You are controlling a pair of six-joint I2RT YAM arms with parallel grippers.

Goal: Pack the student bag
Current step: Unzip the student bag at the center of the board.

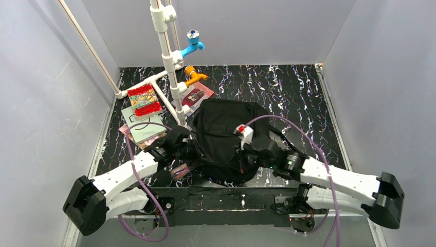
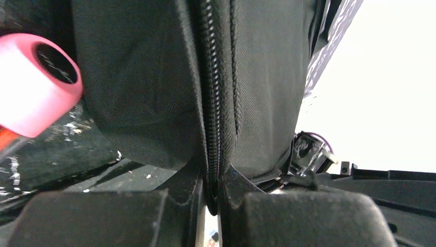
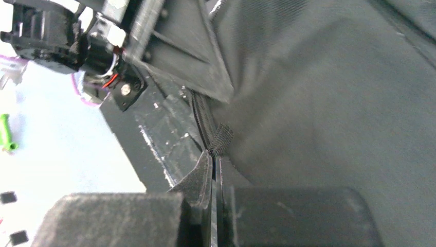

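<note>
The student bag (image 1: 226,128) is a black backpack lying in the middle of the table. My left gripper (image 1: 190,150) is at its left edge. In the left wrist view the gripper (image 2: 213,198) is shut on the bag's zipper seam (image 2: 212,92). My right gripper (image 1: 243,151) is at the bag's near right side. In the right wrist view the gripper (image 3: 213,160) is shut on a small woven zipper tab (image 3: 221,139) of the bag (image 3: 329,92). A pink cylinder (image 2: 36,85) lies just left of the bag and also shows in the top view (image 1: 180,170).
Books lie at the back left: a red one (image 1: 144,100), a grey-green one (image 1: 143,128) and a dark red booklet (image 1: 197,94). A white pipe stand (image 1: 167,51) with a blue tap (image 1: 192,43) and an orange tap (image 1: 194,76) rises behind the bag.
</note>
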